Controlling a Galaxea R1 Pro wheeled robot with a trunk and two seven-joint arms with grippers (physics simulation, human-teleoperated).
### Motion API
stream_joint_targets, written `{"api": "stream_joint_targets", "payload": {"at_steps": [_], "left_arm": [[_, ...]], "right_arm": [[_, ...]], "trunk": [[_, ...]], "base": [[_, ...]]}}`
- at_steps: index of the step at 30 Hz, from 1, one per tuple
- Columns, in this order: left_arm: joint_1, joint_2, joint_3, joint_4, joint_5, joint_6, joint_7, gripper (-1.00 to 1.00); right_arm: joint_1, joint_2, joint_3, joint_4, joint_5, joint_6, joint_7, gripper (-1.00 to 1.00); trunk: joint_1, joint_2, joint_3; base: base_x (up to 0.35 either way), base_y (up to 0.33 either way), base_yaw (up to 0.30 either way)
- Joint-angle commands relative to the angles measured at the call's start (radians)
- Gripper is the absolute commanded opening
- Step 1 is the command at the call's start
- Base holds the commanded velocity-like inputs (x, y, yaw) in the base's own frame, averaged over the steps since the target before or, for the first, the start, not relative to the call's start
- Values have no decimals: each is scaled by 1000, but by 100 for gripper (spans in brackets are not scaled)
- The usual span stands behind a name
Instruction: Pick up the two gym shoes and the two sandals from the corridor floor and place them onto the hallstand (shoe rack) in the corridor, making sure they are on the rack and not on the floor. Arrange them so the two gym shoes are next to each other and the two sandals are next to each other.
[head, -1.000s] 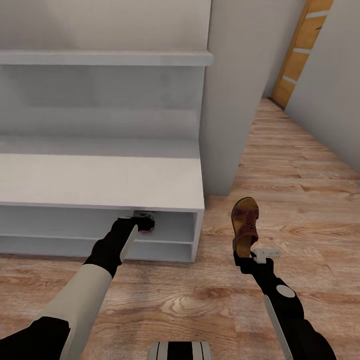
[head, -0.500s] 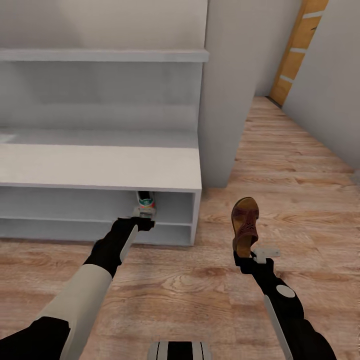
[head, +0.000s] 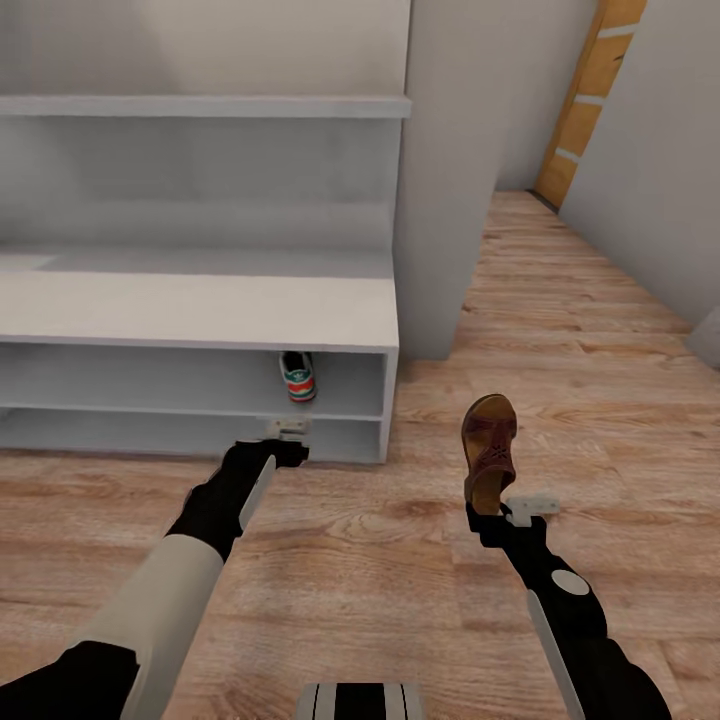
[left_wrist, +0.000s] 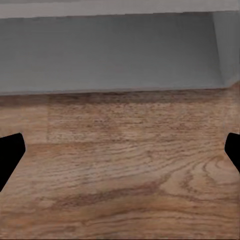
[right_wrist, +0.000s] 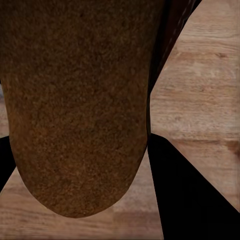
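Corridor floor (head: 420, 570): light brown wood-grain planks ran from the robot's base past a grey wall to a distant orange door (head: 588, 100).
Hallstand (head: 200, 310): a pale grey-white unit stood on the planks at the head view's left, with a flat top, two long open shelf levels below it and a higher shelf behind.
Left arm: reached toward the unit's right end, and the left gripper (head: 287, 430) hung just outside the lower shelf opening.
Left jaws: spread wide with nothing between them; in the left wrist view the two dark fingertips (left_wrist: 10, 155) sat at opposite edges, with bare floor and the unit's grey base between.
Right arm: stretched forward over open floor, well right of the unit.
Right jaws: the right gripper (head: 487, 512) was clamped on the heel end of a sandal (head: 490, 450).
Sandal: dark brown, strappy, toe pointing away from the robot; its tan footbed (right_wrist: 75, 100) lay close before the right wrist camera.
Gym shoe (head: 297, 377): white with green and red-orange marks, it sat on the upper open shelf near the right end, heel outward, apart from the left gripper.
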Motion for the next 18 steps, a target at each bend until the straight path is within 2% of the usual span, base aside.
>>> {"api": "stream_joint_targets", "payload": {"at_steps": [1, 2, 5, 6, 9, 18], "left_arm": [[11, 0, 0, 0, -1, 0, 0, 100], [48, 2, -1, -1, -1, 0, -1, 100], [81, 5, -1, -3, -1, 0, -3, 100], [147, 8, 0, -4, 0, 0, -9, 100], [182, 8, -1, -8, 0, -3, -11, 100], [199, 8, -1, -10, 0, -48, -12, 100]], "right_arm": [[0, 0, 0, 0, -3, 0, -1, -100], [0, 0, -1, 0, -3, 0, -1, -100], [0, 1, -1, 0, -3, 0, -1, -100], [0, 1, -1, 0, -3, 0, -1, -100], [0, 1, -1, 0, -3, 0, -1, -100], [0, 1, -1, 0, -3, -1, -1, -100]], "trunk": [[0, 0, 0], [0, 0, 0], [0, 0, 0], [0, 0, 0], [0, 0, 0], [0, 0, 0]], "base": [[-46, 0, 0], [-10, 0, 0], [-5, 0, 0], [0, 0, 0], [0, 0, 0], [-15, 19, 0]]}}
